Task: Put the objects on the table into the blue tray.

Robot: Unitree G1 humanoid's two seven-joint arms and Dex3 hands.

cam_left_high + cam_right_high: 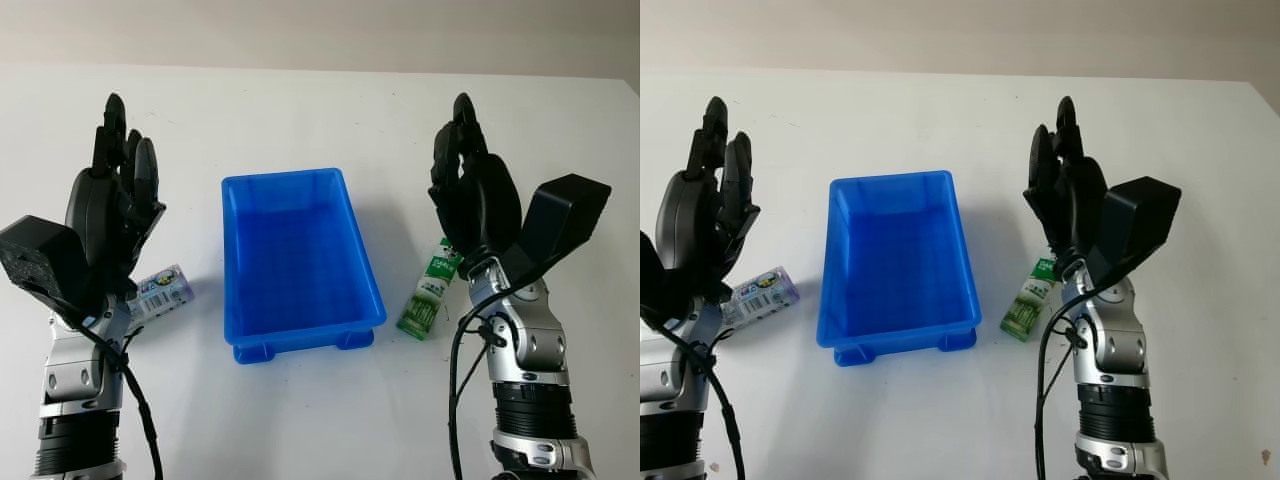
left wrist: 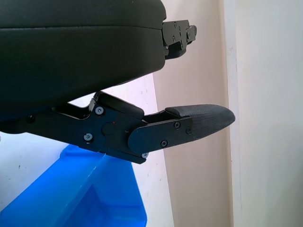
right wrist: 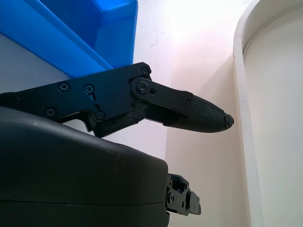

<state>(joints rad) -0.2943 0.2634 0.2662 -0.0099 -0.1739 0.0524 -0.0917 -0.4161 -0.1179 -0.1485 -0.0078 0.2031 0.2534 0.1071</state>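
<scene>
Two robot hands raised, released: left robot hand (image 1: 115,205) over small labelled bottle (image 1: 160,290), right robot hand (image 1: 470,190) over green packet (image 1: 428,295). Blue tray (image 1: 300,330) between them on white worktop (image 1: 300,120); free room toward far edge.

— what kind of place are you in?
— Looks like a lab or test bench. Plain white counter (image 1: 300,110) in front of me, bare pale wall (image 1: 320,30) right behind it.
— anything else pointing that way?
— Staged layout: one blue tray (image 1: 236,262) centred, a single packaged item (image 1: 160,290) on one side, a green carton (image 1: 430,292) on the other.
</scene>
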